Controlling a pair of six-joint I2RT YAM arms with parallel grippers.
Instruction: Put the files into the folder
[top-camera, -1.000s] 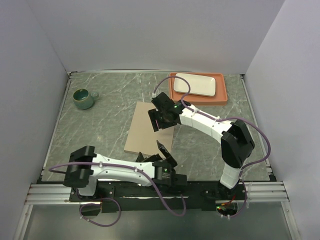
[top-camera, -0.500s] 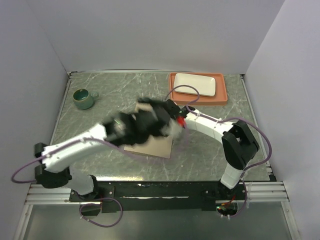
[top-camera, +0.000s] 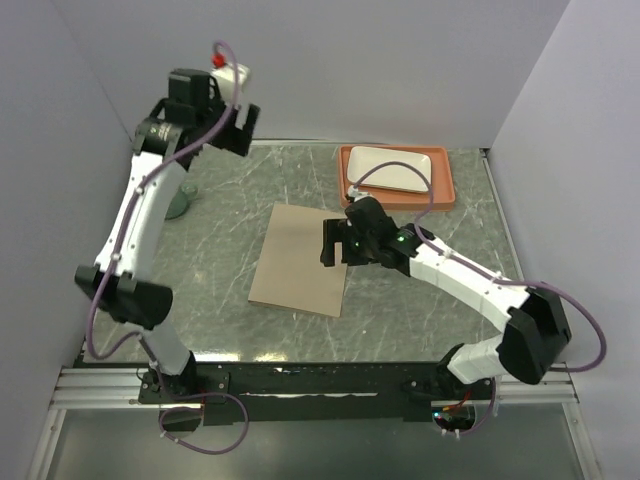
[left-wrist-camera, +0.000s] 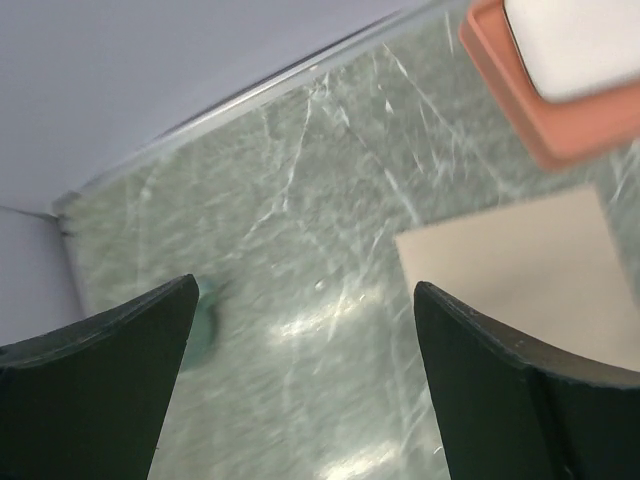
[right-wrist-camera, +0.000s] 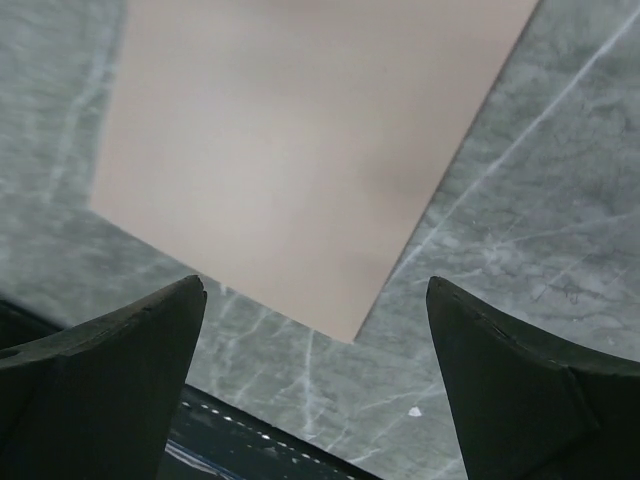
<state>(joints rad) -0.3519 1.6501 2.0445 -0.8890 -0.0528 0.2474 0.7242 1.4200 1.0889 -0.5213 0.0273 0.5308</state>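
The folder (top-camera: 295, 262) is a plain tan rectangle lying shut and flat on the marble table; it also shows in the left wrist view (left-wrist-camera: 520, 270) and the right wrist view (right-wrist-camera: 300, 140). The files are out of view. My right gripper (top-camera: 331, 245) hovers over the folder's right edge, open, with nothing between its fingers (right-wrist-camera: 315, 285). My left gripper (top-camera: 238, 132) is raised high at the back left, far from the folder. It is open and empty (left-wrist-camera: 305, 290), looking down at bare marble.
A salmon-orange tray (top-camera: 443, 190) holding a white plate (top-camera: 390, 168) stands at the back right, also seen in the left wrist view (left-wrist-camera: 545, 130). A green cup (top-camera: 180, 206) sits at the back left, partly hidden behind the left arm.
The left arm swung up from over the folder to high at the back left. The right gripper shifted a little to the right over the folder's right edge.
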